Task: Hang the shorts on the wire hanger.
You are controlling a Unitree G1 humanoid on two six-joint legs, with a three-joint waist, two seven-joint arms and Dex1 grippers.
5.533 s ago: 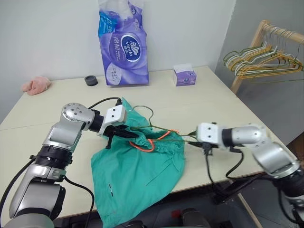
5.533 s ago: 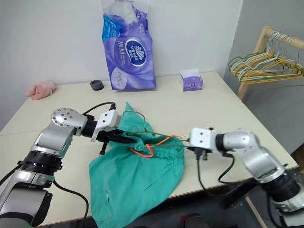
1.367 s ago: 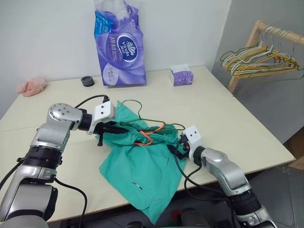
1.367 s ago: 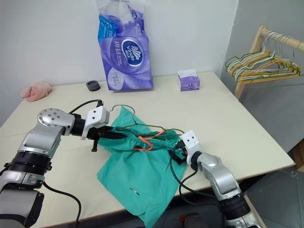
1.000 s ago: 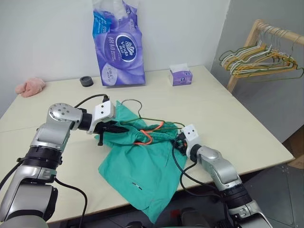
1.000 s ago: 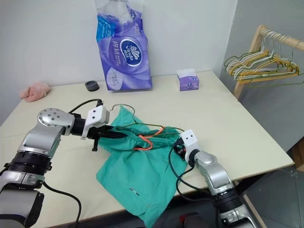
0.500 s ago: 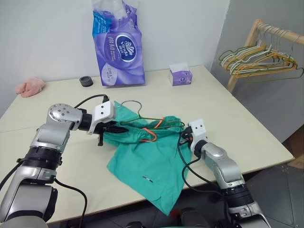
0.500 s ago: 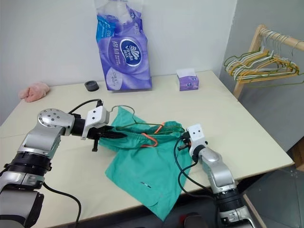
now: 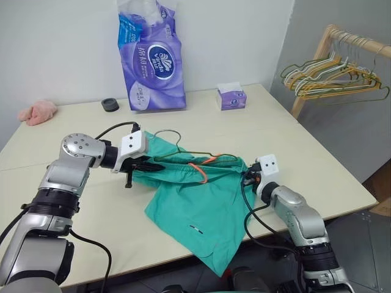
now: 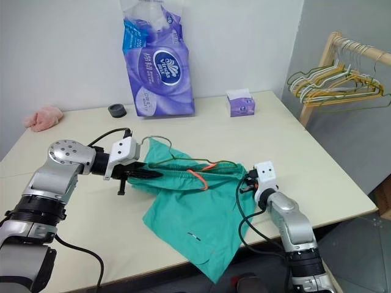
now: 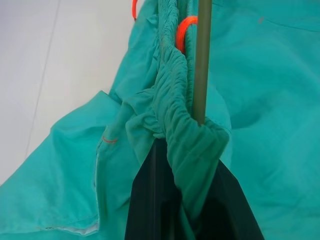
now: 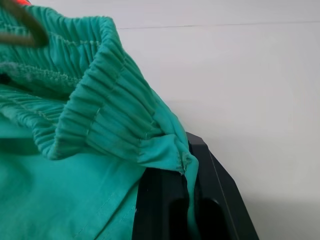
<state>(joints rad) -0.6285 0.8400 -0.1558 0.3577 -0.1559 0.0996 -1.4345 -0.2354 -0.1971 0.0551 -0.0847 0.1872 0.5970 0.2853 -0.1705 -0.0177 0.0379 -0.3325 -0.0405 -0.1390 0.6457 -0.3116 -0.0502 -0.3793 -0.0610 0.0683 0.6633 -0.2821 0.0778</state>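
Shorts (image 9: 201, 198) lie spread over the near middle of the table (image 9: 293, 137), the waistband lifted and stretched between the two arms while the leg ends trail toward the near edge, one corner hanging over it. Along the waistband runs the wire hanger (image 9: 183, 149), its hook rising at the far left end beside the left claw (image 9: 153, 165). That claw is clenched on a bunch of waistband, and its wrist view shows the hanger's rod pressed against the gathered elastic right at the fingertips; whether the rod itself is pinched I cannot tell. The right claw (image 9: 247, 178) is clenched on the right end of the waistband, with the elastic fold caught between its fingers. The orange drawstring (image 9: 198, 171) loops loose near the middle.

Risks from here, as I judge them: pulling the band tighter could drag the fabric out of the small pinch on the right. The light hanger could swing or slide out if the left grip holds only cloth. The loose cord may snag on the wire, and the overhanging leg adds a downward tug.
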